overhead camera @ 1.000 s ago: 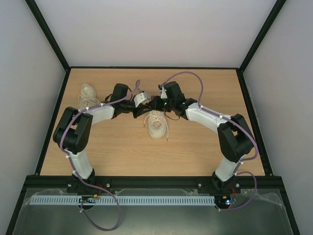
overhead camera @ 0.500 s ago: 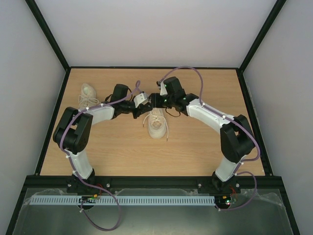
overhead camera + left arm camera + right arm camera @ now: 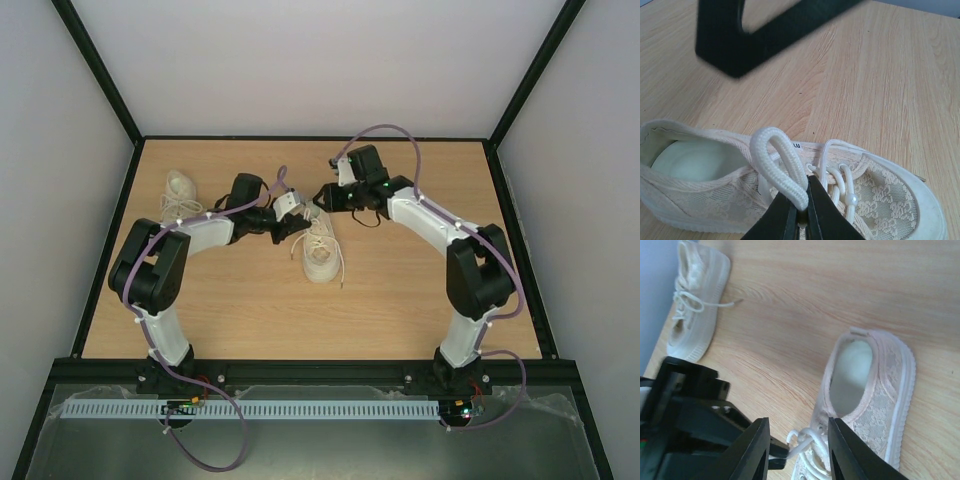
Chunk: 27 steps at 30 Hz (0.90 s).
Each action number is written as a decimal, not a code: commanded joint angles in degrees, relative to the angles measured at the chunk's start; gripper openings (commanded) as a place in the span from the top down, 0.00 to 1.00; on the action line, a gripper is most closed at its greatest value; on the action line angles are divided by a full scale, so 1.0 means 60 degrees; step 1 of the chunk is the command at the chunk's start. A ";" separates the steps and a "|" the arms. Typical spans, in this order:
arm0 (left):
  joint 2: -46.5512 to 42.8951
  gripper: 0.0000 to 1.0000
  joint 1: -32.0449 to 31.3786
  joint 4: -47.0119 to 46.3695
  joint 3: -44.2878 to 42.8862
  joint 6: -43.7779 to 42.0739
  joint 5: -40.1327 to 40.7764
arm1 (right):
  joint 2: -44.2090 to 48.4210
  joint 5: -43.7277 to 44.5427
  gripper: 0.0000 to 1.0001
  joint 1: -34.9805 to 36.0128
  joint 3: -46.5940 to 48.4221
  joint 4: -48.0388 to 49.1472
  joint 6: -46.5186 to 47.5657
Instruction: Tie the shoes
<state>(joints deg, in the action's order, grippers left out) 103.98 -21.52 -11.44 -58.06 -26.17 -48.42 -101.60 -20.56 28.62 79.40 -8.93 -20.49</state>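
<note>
One cream shoe (image 3: 320, 258) lies mid-table with its toe toward the near side. My left gripper (image 3: 300, 222) is shut on a loop of its white lace (image 3: 782, 160), and the loop stands up out of the closed tips (image 3: 802, 200). My right gripper (image 3: 325, 195) hovers just beyond the shoe's heel, open (image 3: 796, 432), with nothing between its fingers. The knotted lace (image 3: 807, 440) and the shoe's opening (image 3: 852, 372) lie below it. The second shoe (image 3: 180, 192) rests at the far left, its laces loose (image 3: 692, 305).
Black frame rails (image 3: 310, 138) and pale walls enclose the wooden table (image 3: 420, 300). The right gripper's black finger (image 3: 755, 35) hangs blurred over the left wrist view. Purple cables loop above both arms (image 3: 385, 135).
The right gripper opened, let go of the lace and drew back toward the far right. The left gripper closed fully on the lace loop and held its place.
</note>
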 commanded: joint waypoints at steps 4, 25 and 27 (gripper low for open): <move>0.0005 0.98 0.0041 -0.0129 0.0063 0.0047 -0.0267 | -0.1186 -0.0990 0.66 0.0043 0.0559 -0.1200 0.1450; 0.0172 0.97 0.0188 -0.0034 0.0011 0.0014 -0.0343 | -0.1289 -0.1588 0.66 0.0064 0.0070 -0.1024 0.2306; 0.0187 0.97 0.0188 -0.0016 -0.0005 0.0012 -0.0358 | -0.1343 -0.1562 0.66 0.0064 0.0092 -0.0992 0.2287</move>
<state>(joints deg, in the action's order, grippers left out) 104.03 -20.80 -11.40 -58.06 -25.34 -48.51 -110.00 -28.27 28.62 80.53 -13.23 -7.90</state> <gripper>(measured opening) 0.027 0.339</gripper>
